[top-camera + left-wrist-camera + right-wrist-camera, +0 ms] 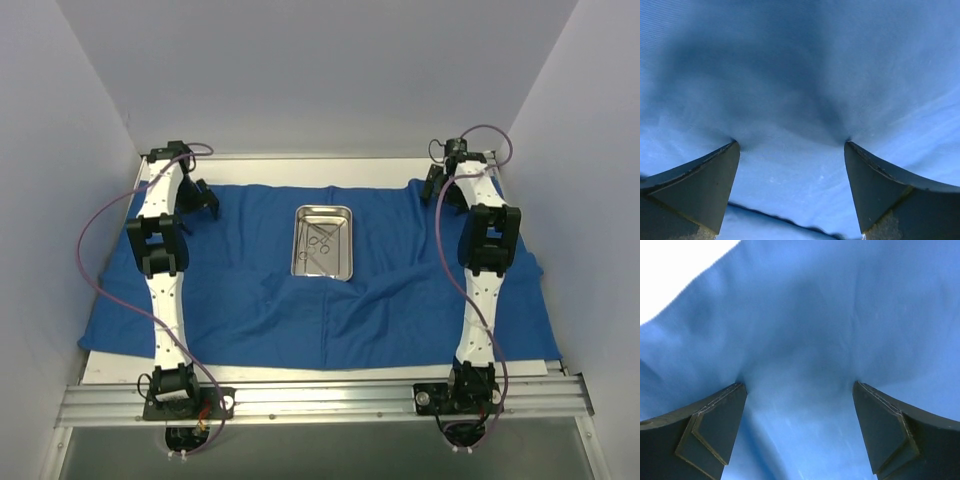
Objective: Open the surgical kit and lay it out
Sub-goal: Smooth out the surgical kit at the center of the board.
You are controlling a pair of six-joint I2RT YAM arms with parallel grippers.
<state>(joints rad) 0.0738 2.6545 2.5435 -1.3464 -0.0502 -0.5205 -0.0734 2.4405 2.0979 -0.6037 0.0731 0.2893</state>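
Observation:
The blue cloth wrap (250, 300) lies spread flat over the table, with creases near its front middle. The shiny steel tray (345, 215) stands on it at the centre, and thin scissor-like instruments (320, 245) lie inside the tray. My left gripper (203, 200) is at the cloth's far left corner. In the left wrist view it (791, 143) is open, its fingertips (715, 175) resting on the blue cloth (800, 75). My right gripper (433, 183) is at the far right corner, also open (799, 384), its tips down on the cloth (830, 315).
Bare white table (300, 373) shows along the front and back edges (670, 270). Grey walls close in the left, right and back. An aluminium rail (320, 398) carries both arm bases. Purple cables (90, 250) loop beside each arm.

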